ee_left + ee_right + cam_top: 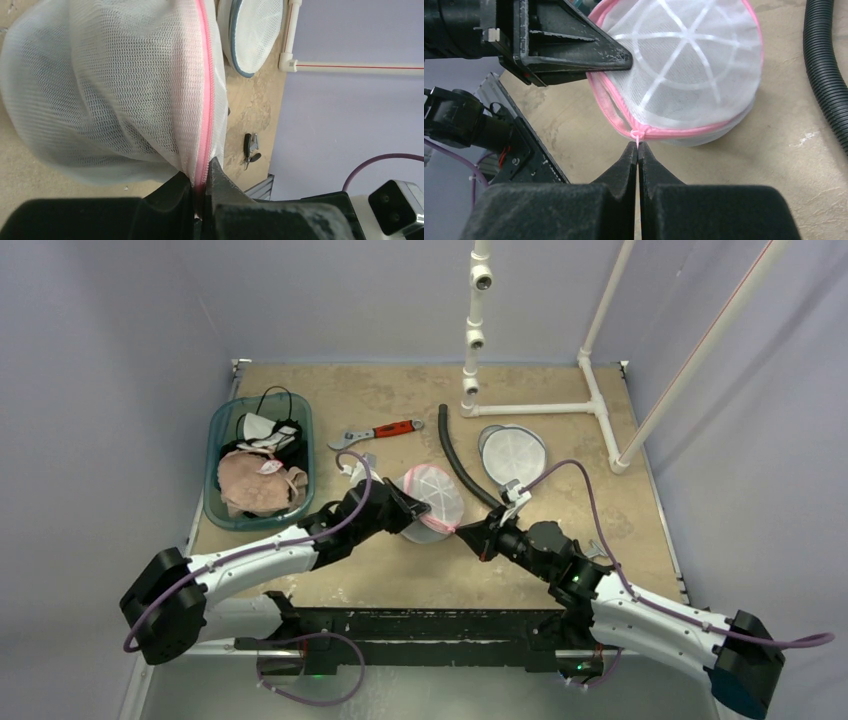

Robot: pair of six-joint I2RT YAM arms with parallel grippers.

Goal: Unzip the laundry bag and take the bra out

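Note:
The laundry bag [432,498] is a round white mesh pouch with a pink zipper, held up above mid-table. In the left wrist view the bag [115,85] fills much of the frame's left half and my left gripper [201,186] is shut on its pink zipper edge [205,125]. From the right wrist view the same bag [684,75] is just ahead, and my right gripper [638,147] is shut on the thin pink zipper pull [637,135] at the bag's near rim. The left gripper's fingers [574,47] show there at the bag's left side. The bra is hidden inside the mesh.
A teal basket [258,462] of clothes stands at the left. A red-handled wrench [376,434], a black hose [462,470] and a second mesh bag [512,452] lie behind. A white pipe frame [540,405] stands at the back right.

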